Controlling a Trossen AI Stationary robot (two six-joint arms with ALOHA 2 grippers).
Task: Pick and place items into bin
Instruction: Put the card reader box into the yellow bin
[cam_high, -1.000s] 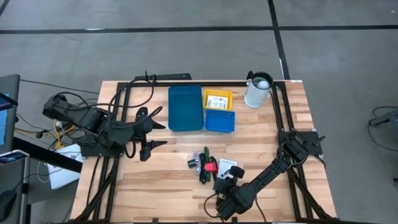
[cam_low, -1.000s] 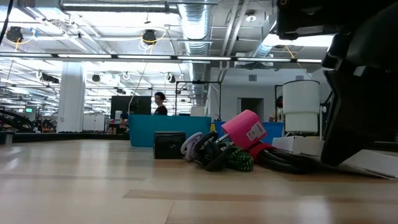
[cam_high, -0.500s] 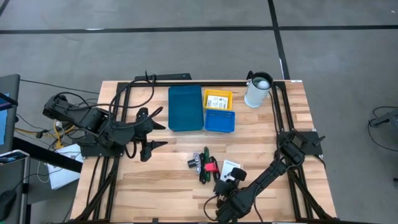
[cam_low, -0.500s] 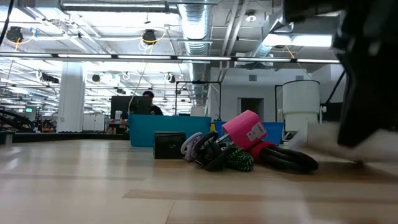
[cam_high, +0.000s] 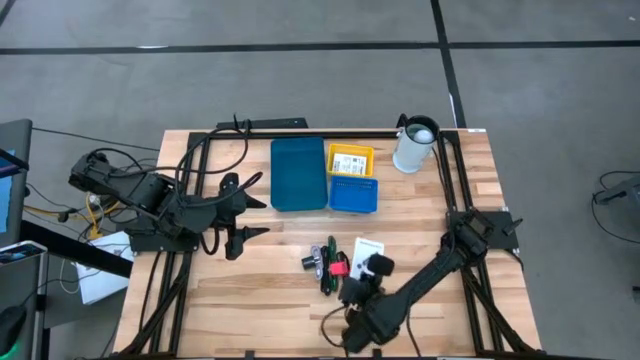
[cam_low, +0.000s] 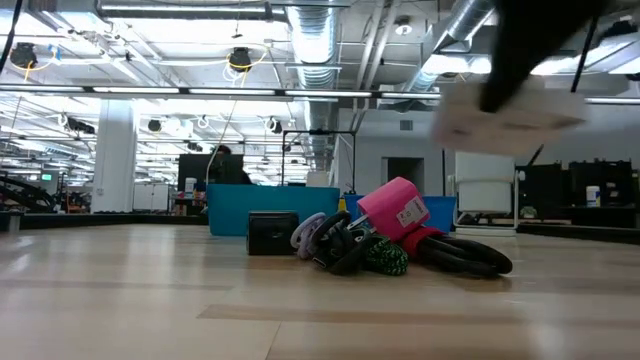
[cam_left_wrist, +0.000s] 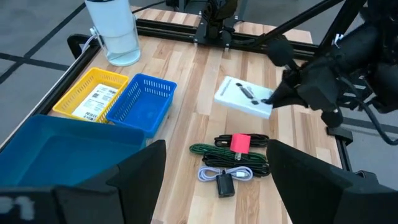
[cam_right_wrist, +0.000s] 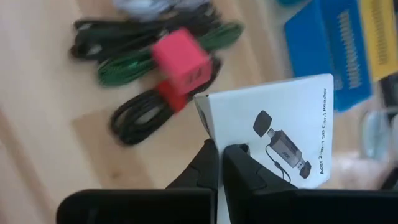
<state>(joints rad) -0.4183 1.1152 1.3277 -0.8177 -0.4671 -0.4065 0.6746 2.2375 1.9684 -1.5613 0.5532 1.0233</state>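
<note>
Gripping white box (cam_left_wrist: 245, 98) aloft (right hand (cam_right_wrist: 219, 149) clamped) | left hand (cam_high: 243, 208) open | wooden table (cam_high: 250, 290)

Grey floor (cam_high: 300, 90) — exposed ducts (cam_low: 320, 40) overhead (lights on).

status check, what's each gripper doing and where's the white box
Right gripper shut on white box, held clear above table. Left gripper open, waiting beside teal tray. Cables remain on table; nothing blocks the trays.
</note>
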